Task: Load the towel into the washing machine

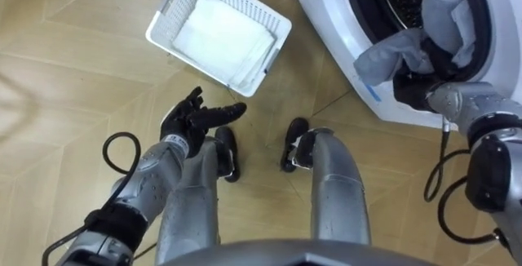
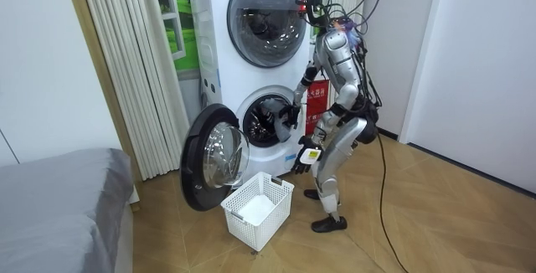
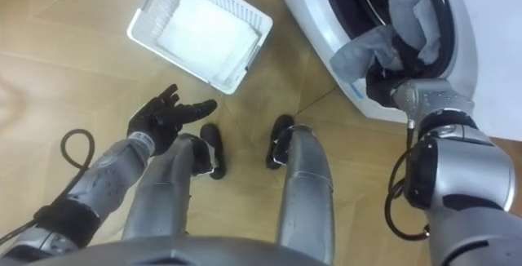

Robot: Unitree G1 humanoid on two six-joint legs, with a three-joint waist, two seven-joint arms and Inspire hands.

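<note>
A grey towel [image 1: 390,54] hangs half over the rim of the lower washing machine's drum opening [image 1: 326,21], with another fold [image 1: 449,9] inside the drum. My right hand [image 1: 412,86] is at the opening, its dark fingers curled into the cloth. My left hand [image 1: 196,119] hovers open above the floor in front of my knees, holding nothing. In the room view I stand bent slightly toward the lower machine [image 2: 251,97], with my right arm reaching into its drum [image 2: 280,121].
A white plastic basket [image 1: 163,25] with nothing in it stands on the wooden floor to my front left. The machine's round door [image 2: 213,164] stands swung open above the basket [image 2: 258,210]. A grey bed [image 2: 59,198] is at the room view's left.
</note>
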